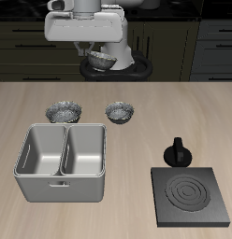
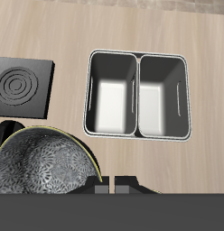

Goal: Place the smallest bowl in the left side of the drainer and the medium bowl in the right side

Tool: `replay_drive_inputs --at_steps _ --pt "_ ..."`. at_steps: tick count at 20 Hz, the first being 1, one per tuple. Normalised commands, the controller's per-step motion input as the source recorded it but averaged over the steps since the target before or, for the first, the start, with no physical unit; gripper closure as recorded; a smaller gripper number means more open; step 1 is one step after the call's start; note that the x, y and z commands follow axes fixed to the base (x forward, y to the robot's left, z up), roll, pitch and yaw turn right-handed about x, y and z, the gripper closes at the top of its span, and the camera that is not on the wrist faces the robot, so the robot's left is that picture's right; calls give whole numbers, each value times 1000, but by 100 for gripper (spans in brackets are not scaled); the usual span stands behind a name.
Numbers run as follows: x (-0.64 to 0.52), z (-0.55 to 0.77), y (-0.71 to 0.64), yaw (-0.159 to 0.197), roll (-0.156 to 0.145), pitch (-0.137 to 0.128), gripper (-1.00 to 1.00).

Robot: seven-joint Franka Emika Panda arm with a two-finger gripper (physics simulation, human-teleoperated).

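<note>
My gripper (image 1: 101, 56) hangs high over the back of the table, shut on the rim of a shiny metal bowl (image 1: 99, 63) with a mottled dark inside, apparently the smallest bowl. In the wrist view this bowl (image 2: 42, 170) fills the space beside the fingers (image 2: 98, 186). Two similar bowls stand on the table behind the drainer: a mid-sized one (image 1: 120, 113) and a wider one (image 1: 64, 111). The grey two-compartment drainer (image 1: 62, 189) stands nearer the front edge, and both compartments show bare in the wrist view of the drainer (image 2: 139, 58).
A black square stove plate (image 1: 191, 196) (image 2: 22, 86) lies beside the drainer near the front edge. A small black object (image 1: 176, 152) stands just behind the plate. Dark cabinets line the back.
</note>
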Motion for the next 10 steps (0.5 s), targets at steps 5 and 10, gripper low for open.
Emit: replay_drive_inputs --at_steps 5,10 --pt "319 107 -75 -7 1 -11 100" --pt "401 100 4 -35 -12 5 100"
